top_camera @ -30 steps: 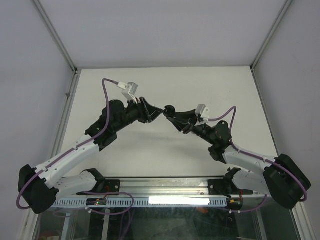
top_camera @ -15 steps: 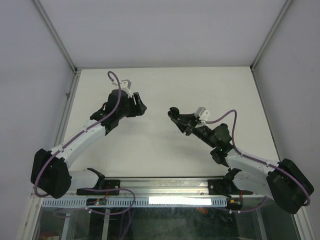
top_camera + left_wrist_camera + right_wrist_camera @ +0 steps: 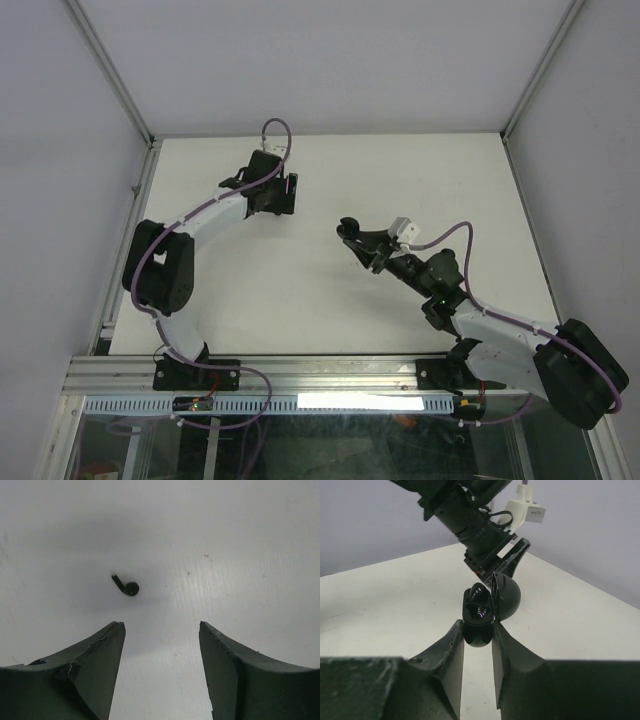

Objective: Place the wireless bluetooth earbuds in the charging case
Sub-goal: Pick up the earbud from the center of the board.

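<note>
A tiny black earbud (image 3: 128, 587) lies on the white table just beyond my left gripper (image 3: 161, 627), which is open, empty and hangs above the table. In the top view the left gripper (image 3: 286, 195) points down left of the table's middle; the earbud does not show there. My right gripper (image 3: 478, 630) is shut on the open black charging case (image 3: 481, 614), lid hinged to the right, its glossy sockets facing the camera. In the top view the case (image 3: 348, 231) is held above the table's middle by the right gripper (image 3: 357, 240).
The white table (image 3: 400, 170) is bounded by metal frame posts (image 3: 110, 75) at the left and right and grey walls behind. The left arm (image 3: 470, 515) fills the space beyond the case in the right wrist view.
My left arm has swung away from the case, back and to the left, and now points down over the earbud. My right gripper has held the case almost still.
</note>
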